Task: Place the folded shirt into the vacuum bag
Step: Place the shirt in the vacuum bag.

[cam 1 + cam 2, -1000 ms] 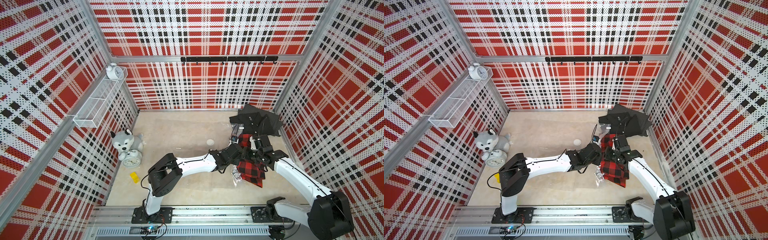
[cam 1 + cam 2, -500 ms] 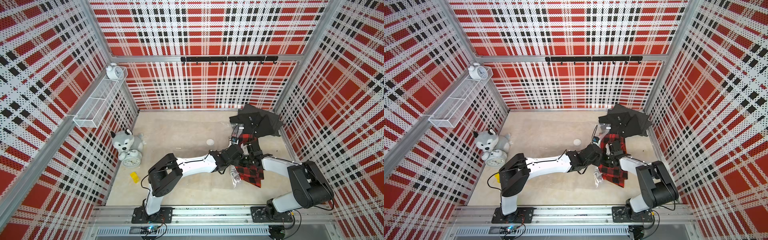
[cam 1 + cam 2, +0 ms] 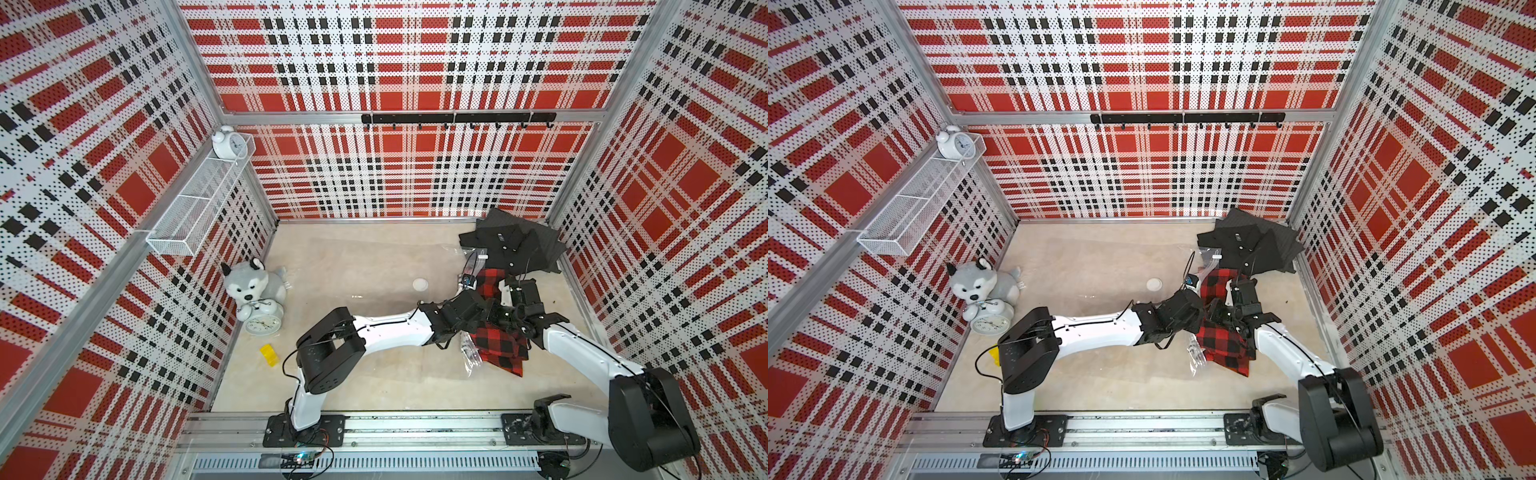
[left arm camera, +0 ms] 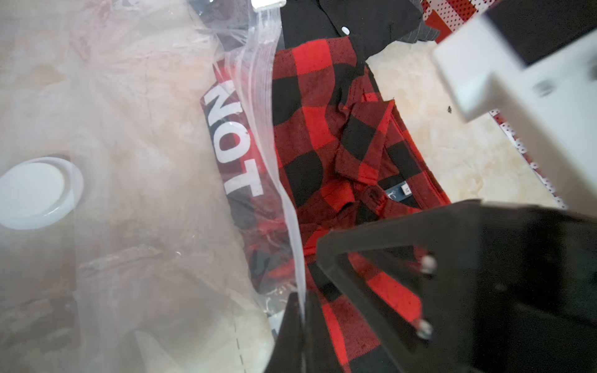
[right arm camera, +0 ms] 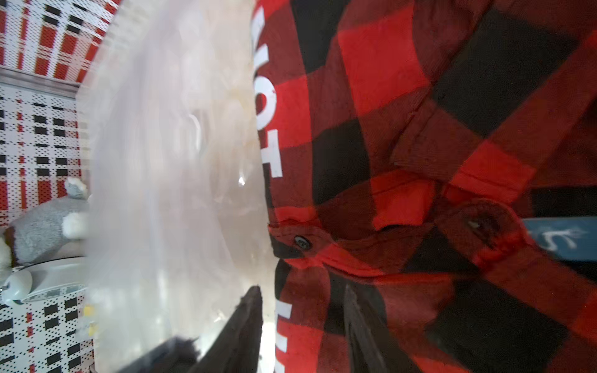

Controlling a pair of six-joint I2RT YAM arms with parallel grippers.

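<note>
Left tool clamps shut on the vacuum bag at its mouth edge; right tool, part open, sits over the folded shirt lying partly inside that mouth; sliding it deeper wants flat fabric and a raised mouth.

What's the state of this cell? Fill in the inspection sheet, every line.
Surface: beige tabletop, partly under the bag.
Job's things: vacuum bag flat, valve cap up; plaid shirt edge under the bag mouth, mostly outside.
Clutter: black garments, husky plush, alarm clock, yellow block.
Grippers: left gripper shut on the bag's mouth edge; right gripper jaws apart over the shirt.
Cables: black cable loop by the left arm's base.
Surroundings: plaid walls, wire shelf with second clock, hook rail.
</note>
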